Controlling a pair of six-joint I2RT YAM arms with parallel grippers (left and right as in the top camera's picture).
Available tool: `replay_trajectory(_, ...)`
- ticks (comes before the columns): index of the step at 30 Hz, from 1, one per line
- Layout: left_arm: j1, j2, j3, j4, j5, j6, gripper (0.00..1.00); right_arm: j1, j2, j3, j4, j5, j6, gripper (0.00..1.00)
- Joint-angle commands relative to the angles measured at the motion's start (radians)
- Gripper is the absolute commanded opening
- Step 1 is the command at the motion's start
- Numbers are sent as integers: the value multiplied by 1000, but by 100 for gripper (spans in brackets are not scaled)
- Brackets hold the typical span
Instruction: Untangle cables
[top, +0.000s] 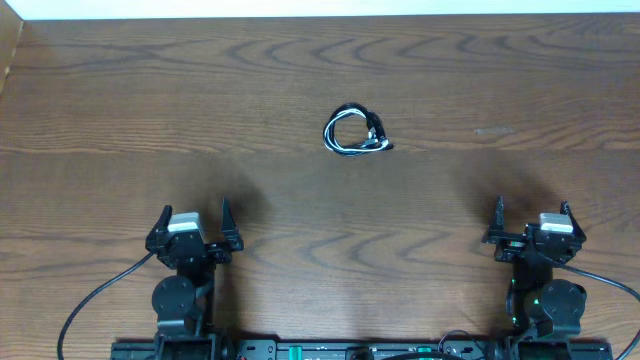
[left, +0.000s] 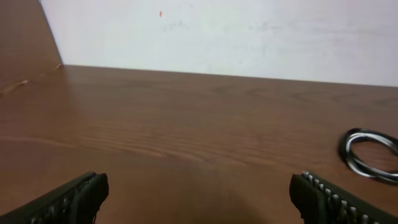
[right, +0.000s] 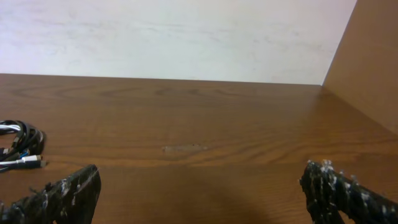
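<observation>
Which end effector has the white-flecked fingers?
The right end effector: its fingers are speckled white, while those of the left end effector are plain black.

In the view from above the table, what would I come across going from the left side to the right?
left gripper, jaws open and empty → the cables, a small black and white coil lying farther back → right gripper, also open and empty.
</observation>
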Motion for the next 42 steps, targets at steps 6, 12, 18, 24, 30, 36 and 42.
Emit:
replay_trajectory(6, 0, 15, 15, -19, 25, -67, 98, 7, -8, -5, -5, -81, -5, 99)
replay_trajectory(12, 0, 19, 192, -93, 119, -65, 98, 7, -8, 93, -87, -123, 6, 99)
replay_trajectory(18, 0, 122, 374, -244, 216, -65, 98, 7, -4, 321, -253, -166, 48, 99)
replay_trajectory(24, 0, 338, 542, -278, 380, -74, 98, 7, 76, 563, -392, -181, 81, 99)
replay_trajectory(30, -2, 558, 770, -422, 434, -77, 98, 7, 290, 808, -525, -267, 81, 99)
replay_trajectory(36, -2, 731, 991, -642, 398, -70, 98, 7, 610, 1066, -673, -361, 45, 99)
replay_trajectory(42, -77, 894, 1110, -811, 294, -70, 98, 7, 993, 1319, -864, -491, -29, 99)
